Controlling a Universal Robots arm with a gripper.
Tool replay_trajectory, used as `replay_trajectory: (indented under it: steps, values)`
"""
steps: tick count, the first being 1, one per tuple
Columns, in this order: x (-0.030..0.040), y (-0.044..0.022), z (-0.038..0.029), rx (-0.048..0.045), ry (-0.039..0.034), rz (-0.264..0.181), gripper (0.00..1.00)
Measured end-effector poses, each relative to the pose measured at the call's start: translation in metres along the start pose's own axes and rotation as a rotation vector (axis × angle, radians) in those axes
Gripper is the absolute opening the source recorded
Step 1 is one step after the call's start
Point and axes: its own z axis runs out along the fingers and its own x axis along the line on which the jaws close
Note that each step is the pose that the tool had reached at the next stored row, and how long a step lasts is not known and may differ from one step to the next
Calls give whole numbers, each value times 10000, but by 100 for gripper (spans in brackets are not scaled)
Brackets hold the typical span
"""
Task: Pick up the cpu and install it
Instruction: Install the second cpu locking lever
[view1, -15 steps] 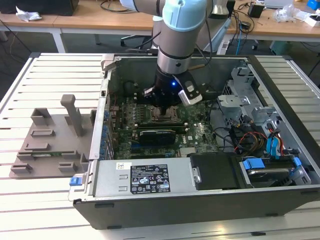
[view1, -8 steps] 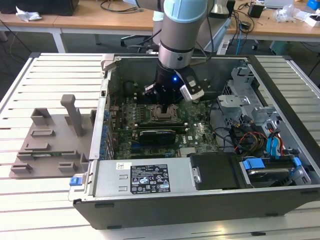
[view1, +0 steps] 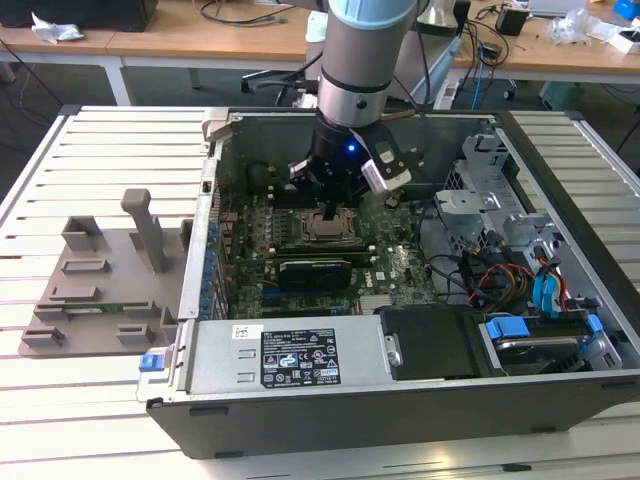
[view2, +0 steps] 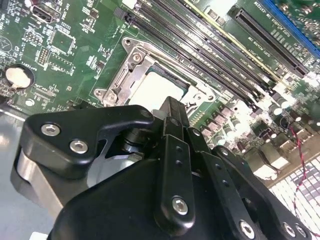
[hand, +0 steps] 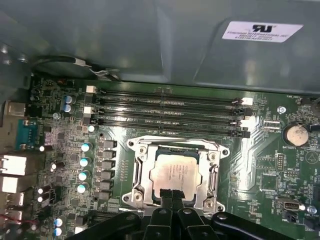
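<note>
Reaching down into the open computer case (view1: 560, 360), the gripper (view1: 329, 212) hangs right over the socket frame (hand: 175, 172) near the middle of the motherboard (hand: 260, 150). The cpu (hand: 175, 173) lies flat inside this frame, with its silvery top up, and in both wrist views its edges look parallel to the frame's edges. In the first wrist view the two fingertips (hand: 168, 195) are pressed together, with no gap between them, and they stand at the cpu's edge nearest the camera; it seems they touch or nearly touch the chip, but I cannot tell this for sure. In the second wrist view the closed fingers (view2: 172, 112) cover part of the cpu (view2: 152, 90). Nothing is held between them. Four memory slots (hand: 170, 112) run along the far side of the socket frame, just beside it. On the slatted table (view1: 90, 400), beside the case at the exterior view's left, lies a grey fixture plate (view1: 100, 285).
</note>
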Motion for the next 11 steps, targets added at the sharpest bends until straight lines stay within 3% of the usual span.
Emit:
replay_trajectory:
  steps: [4,11]
  values:
    - [5,4,-89,2,1,0,11]
    - [5,4,-92,-30,-2,-2,11]
